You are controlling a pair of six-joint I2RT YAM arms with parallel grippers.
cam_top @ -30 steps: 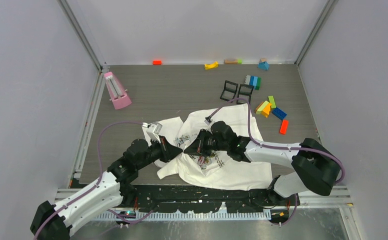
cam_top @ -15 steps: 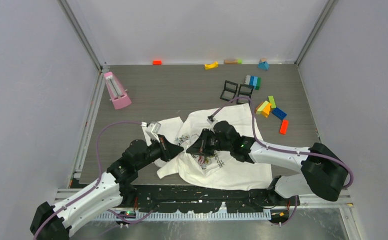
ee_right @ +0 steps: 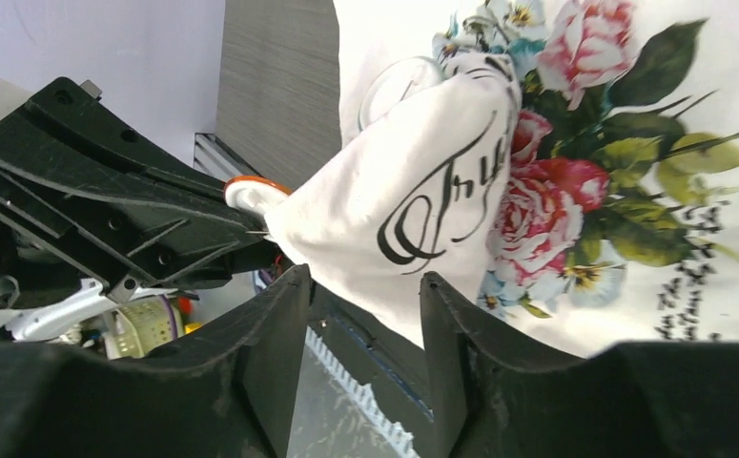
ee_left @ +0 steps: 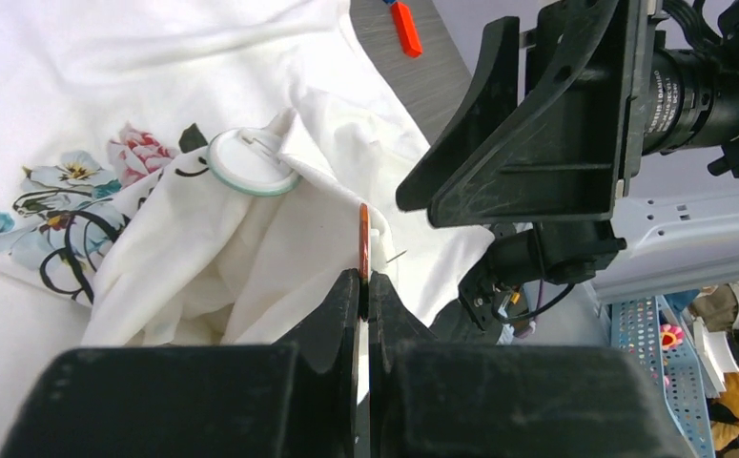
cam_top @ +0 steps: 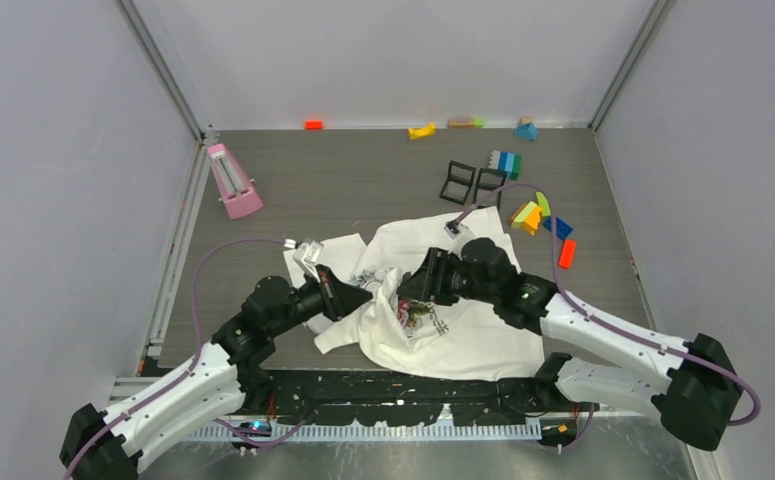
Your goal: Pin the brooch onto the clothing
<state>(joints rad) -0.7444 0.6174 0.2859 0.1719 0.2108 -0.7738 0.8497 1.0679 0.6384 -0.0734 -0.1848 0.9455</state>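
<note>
1. Desk [cam_top: 363, 180]: open room toward 11–12 o'clock; blocks [cam_top: 543, 215] at 2 o'clock.
2. Shirt [cam_top: 473, 335]: bunched by the 6 o'clock edge.
3. Right end effector [ee_right: 365, 281]: spread, facing a raised fold.
4. Left end effector [ee_left: 365, 277]: pinching the brooch [ee_left: 363, 239].
5. Cursive lettering [ee_right: 441, 205]: only partly legible.

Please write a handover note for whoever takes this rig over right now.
Left gripper: shut on the orange-rimmed brooch, held edge-on against a raised fold of the T-shirt.
Right gripper: open, empty, facing that fold.
A teal-rimmed badge sits on the shirt by the print.
Done: brooch brought to the fabric.
To do: fasten its pin, already through the fold; it does not look fastened yet.
</note>
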